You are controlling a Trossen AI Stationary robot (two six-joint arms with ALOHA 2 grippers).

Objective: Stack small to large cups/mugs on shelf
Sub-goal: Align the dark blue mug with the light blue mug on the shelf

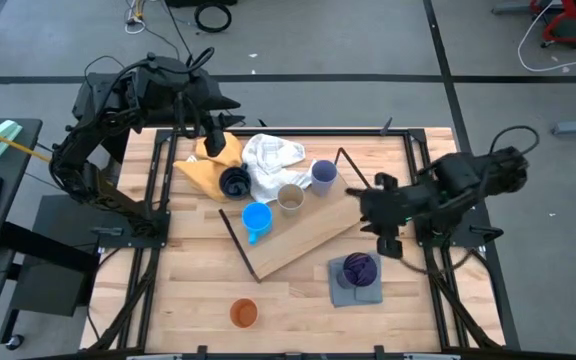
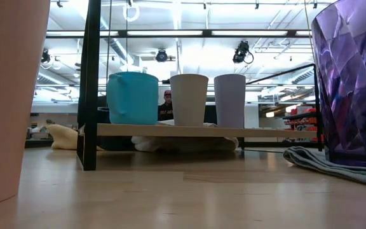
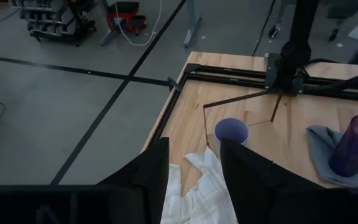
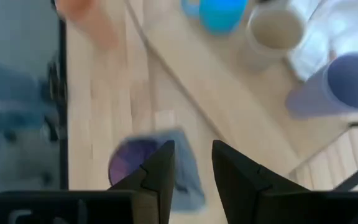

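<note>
My right fingers [image 1: 389, 243], narrowly parted and holding nothing, hang at about twelve o'clock from the purple cup [image 1: 359, 268] standing upright on the grey cloth [image 1: 343, 293] just beside the shelf [image 1: 308, 235], nearer than my empty, parted left fingers [image 1: 215, 143].

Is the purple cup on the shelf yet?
No. The purple cup stands upright on a grey cloth on the table, beside the shelf, not on it.

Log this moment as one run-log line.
shelf: blue mug, beige cup, lavender cup on it | purple cup on grey cloth | orange cup on table | both jaws open, empty
</note>
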